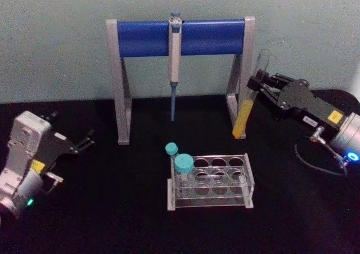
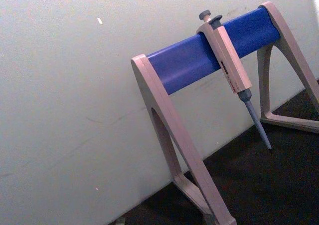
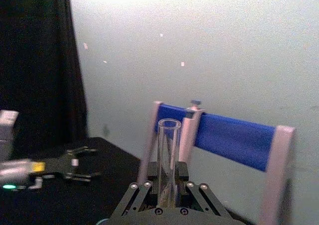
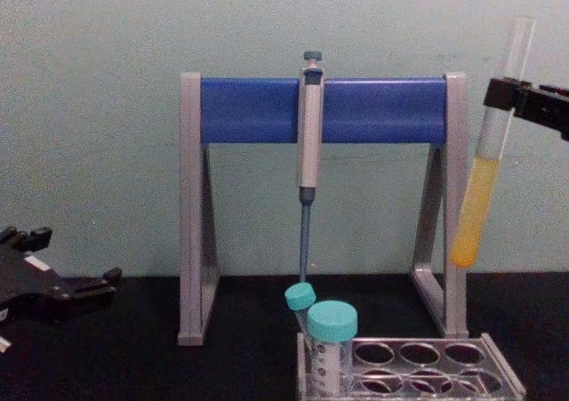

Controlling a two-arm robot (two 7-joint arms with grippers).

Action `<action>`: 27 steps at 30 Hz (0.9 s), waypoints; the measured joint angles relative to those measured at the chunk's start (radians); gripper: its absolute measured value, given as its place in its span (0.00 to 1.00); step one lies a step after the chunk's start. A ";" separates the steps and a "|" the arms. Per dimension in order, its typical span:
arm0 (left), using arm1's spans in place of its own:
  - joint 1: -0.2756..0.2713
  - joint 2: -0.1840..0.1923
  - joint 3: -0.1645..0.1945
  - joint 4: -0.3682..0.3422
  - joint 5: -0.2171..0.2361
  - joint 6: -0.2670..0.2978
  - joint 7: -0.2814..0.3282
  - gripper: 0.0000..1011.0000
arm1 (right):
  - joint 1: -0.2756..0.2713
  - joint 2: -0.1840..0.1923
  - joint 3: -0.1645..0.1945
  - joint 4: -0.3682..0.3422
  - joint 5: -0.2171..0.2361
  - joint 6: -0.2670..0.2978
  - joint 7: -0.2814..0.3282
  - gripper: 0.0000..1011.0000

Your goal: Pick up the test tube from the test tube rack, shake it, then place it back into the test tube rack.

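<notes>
1. Two grippers show above a black table [image 1: 112,209].
2. Right gripper [image 1: 257,86]: its fingers are closed on the test tube [image 1: 249,105], pinching the clear glass in its upper half. The open mouth stands above the fingers and the yellow-orange liquid hangs below them.
3. The tube leans slightly and hangs in the air (its round bottom shows in front of the right leg of the pipette stand [image 1: 140,37]).
4. The test tube rack [image 1: 249,181] sits on the table below those fingers and to their left, well apart from the tube. Two teal-capped tubes [image 1: 183,166] stand at its left end.
5. Left gripper [image 1: 87,141]: fingers spread apart, holding nothing, low over the table well to the left of the rack.
6. A pipette [image 1: 175,57] hangs from the stand's blue bar.
</notes>
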 joint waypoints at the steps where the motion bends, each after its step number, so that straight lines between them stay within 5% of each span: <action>1: 0.000 0.000 0.000 0.000 0.000 0.000 0.000 0.99 | 0.001 0.003 -0.001 0.001 0.013 0.009 0.009 0.23; 9: 0.000 0.000 0.000 0.000 0.000 0.000 0.000 0.99 | 0.010 0.067 -0.030 -0.018 0.051 0.087 0.046 0.23; 17: 0.000 0.000 0.000 0.000 0.000 0.000 0.000 0.99 | -0.008 0.133 -0.036 -0.077 -0.027 0.082 -0.049 0.23; 23: 0.000 0.000 0.000 0.000 0.000 0.000 0.000 0.99 | -0.018 0.126 -0.024 -0.092 -0.093 0.049 -0.121 0.23; 27: 0.000 0.000 0.000 0.000 0.000 0.000 0.000 0.99 | -0.013 0.088 -0.019 -0.079 -0.119 0.025 -0.147 0.23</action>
